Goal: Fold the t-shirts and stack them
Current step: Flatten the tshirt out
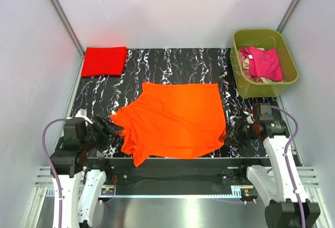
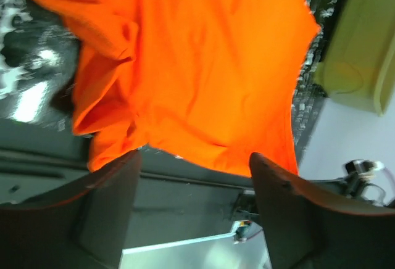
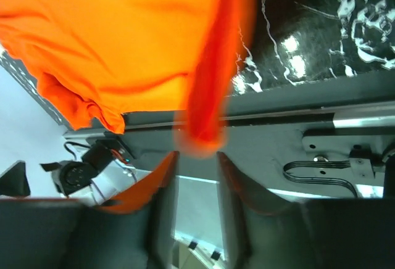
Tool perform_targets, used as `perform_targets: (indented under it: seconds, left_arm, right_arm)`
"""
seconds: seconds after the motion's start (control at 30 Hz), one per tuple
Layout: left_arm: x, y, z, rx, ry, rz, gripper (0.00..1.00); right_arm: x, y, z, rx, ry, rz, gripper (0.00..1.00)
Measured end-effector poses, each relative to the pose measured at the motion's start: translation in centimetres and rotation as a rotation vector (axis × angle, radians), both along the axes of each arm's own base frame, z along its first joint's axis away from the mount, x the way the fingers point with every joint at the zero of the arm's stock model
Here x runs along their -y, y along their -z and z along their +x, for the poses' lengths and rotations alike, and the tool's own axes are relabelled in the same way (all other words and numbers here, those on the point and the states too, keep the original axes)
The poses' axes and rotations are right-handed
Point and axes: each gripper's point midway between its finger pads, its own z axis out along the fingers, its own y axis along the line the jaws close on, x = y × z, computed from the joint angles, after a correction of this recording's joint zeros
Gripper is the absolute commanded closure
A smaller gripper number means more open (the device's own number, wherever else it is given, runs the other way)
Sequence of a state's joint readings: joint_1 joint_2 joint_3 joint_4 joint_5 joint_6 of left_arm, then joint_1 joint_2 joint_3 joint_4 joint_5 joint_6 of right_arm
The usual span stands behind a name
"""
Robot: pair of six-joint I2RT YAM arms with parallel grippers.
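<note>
Fingers [image 2: 105,207] of left gripper [image 2: 194,158] gape empty; right gripper [image 3: 197,158] barely ajar.

Two t-shirts are counted on the one marbled black table [image 1: 172,63]: one orange t-shirt [image 1: 175,118] in the middle and one red t-shirt [image 1: 104,60] at the far left. One olive-green tub [image 1: 261,88] is seen at the far right; in it one magenta t-shirt [image 1: 264,63] and some beige cloth [image 1: 244,60] are counted (how many pieces cannot be told). Two grippers are counted: one left gripper [image 1: 112,128], one right gripper [image 1: 233,135].
</note>
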State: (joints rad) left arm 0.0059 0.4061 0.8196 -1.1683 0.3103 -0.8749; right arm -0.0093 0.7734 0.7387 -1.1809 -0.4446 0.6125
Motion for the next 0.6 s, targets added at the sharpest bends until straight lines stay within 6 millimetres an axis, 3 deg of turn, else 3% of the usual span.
perform_targets:
  seconds: [0.1,0.23,0.33,0.5,0.6]
  left_arm:
    - [-1.0,-1.3,0.0,-0.007,-0.024,0.056,0.28]
    - [-1.5,-2.2,2.4,0.008,-0.035,0.091,0.29]
    - [-1.5,-0.5,5.2,-0.062,-0.020,0.098,0.26]
    - [-1.0,3.3,10.6,-0.214,0.078,0.165,0.22]
    - [-0.4,4.6,14.6,-0.243,0.153,0.224,0.20]
  right_arm:
    - [0.3,-1.2,1.8,0.008,-0.026,-0.020,0.50]
    - [0.2,-3.7,6.3,0.103,-0.053,-0.035,0.45]
    - [-0.7,-4.1,8.9,0.142,-0.100,-0.026,0.44]
    - [-1.9,-2.0,12.4,0.089,-0.155,-0.027,0.41]
    - [-3.0,-1.3,15.8,0.088,-0.198,-0.035,0.40]
